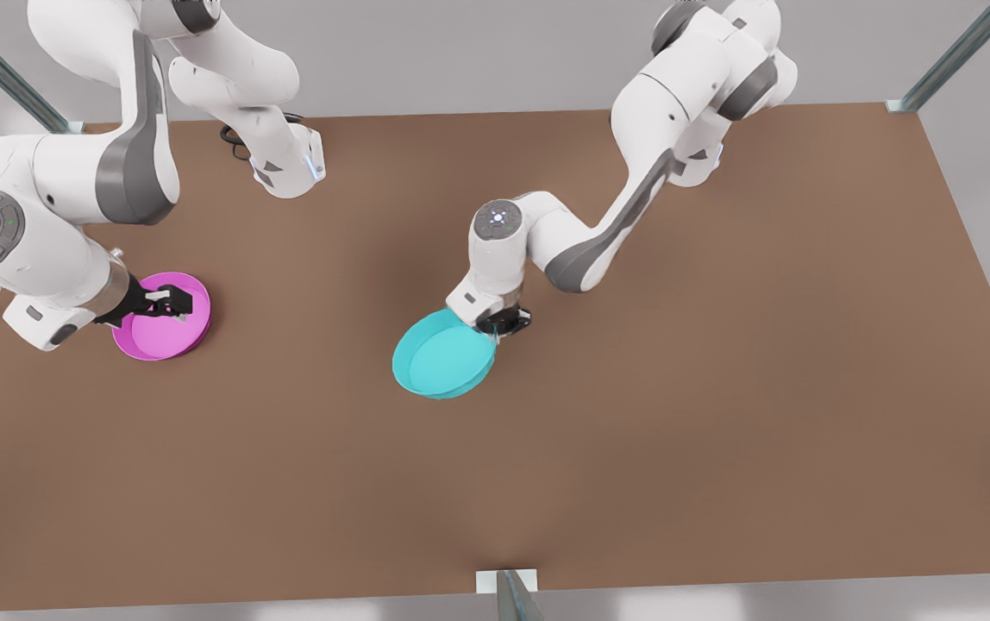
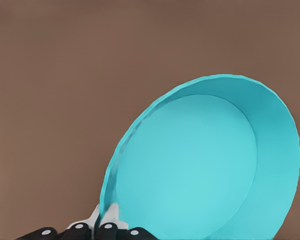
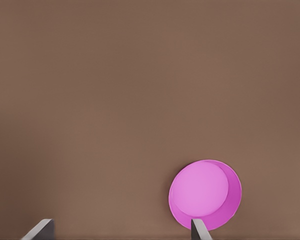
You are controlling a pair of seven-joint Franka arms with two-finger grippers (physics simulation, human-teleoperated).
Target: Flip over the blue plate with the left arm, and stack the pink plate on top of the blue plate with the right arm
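Brown bench (image 1: 633,431) carries the tilted cyan blue plate (image 1: 443,358), its two-o'clock rim pinched by the left claw (image 1: 495,332), while the right claw (image 1: 169,304) spreads apart above the magenta pink plate (image 1: 159,341).

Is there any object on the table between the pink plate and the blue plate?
No. In the front view, the stretch of brown table between the pink plate and the blue plate is bare.

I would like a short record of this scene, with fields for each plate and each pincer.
blue plate: tilted, hollow side up, rim held by left pincer
pink plate: flat on table, hollow side up, at the front view's left
left pincer: shut on blue plate's rim
right pincer: open, above pink plate, not gripping it
flip: not yet done
stack: not yet done
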